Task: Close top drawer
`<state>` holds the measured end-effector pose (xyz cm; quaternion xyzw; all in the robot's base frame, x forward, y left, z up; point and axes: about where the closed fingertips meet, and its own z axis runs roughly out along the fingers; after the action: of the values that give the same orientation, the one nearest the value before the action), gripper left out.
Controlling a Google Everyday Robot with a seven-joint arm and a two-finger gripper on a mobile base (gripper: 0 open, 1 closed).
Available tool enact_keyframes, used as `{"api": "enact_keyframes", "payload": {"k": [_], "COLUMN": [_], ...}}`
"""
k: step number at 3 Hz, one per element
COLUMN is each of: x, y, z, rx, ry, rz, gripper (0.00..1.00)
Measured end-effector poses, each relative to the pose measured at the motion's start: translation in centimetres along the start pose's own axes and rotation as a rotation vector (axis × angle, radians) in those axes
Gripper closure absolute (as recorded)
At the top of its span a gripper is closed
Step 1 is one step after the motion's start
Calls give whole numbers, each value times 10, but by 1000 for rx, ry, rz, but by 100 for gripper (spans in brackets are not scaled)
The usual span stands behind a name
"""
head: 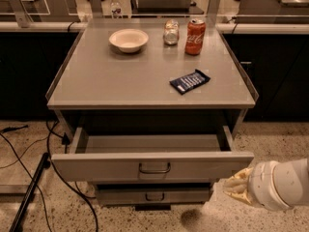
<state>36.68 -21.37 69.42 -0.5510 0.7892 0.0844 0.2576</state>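
**Top drawer (96,166) hanging open**

Hovering low at the right of the cabinet (120,76): the gripper (235,185), just beside the right end of the drawer front. Cannot tell whether touching it, but the gripper is closed. Standing pulled out to the gripper's left: the top drawer, handle (154,168) at centre. Sitting up and left on the cabinet top: bowl (128,39), jar (170,32), soda can (195,30), dark packet (190,81).

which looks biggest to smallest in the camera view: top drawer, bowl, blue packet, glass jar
top drawer
bowl
blue packet
glass jar, smallest
The hand sits low right, by the drawer's front corner.
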Motion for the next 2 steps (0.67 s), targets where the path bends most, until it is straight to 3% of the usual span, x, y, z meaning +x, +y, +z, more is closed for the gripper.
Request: {"api": "enact_keyframes", "payload": {"k": [2], "x": [5], "y": [-2], "z": [8], "rx": [30], "ry": [7], "rz": [-34], "gripper": [100]}}
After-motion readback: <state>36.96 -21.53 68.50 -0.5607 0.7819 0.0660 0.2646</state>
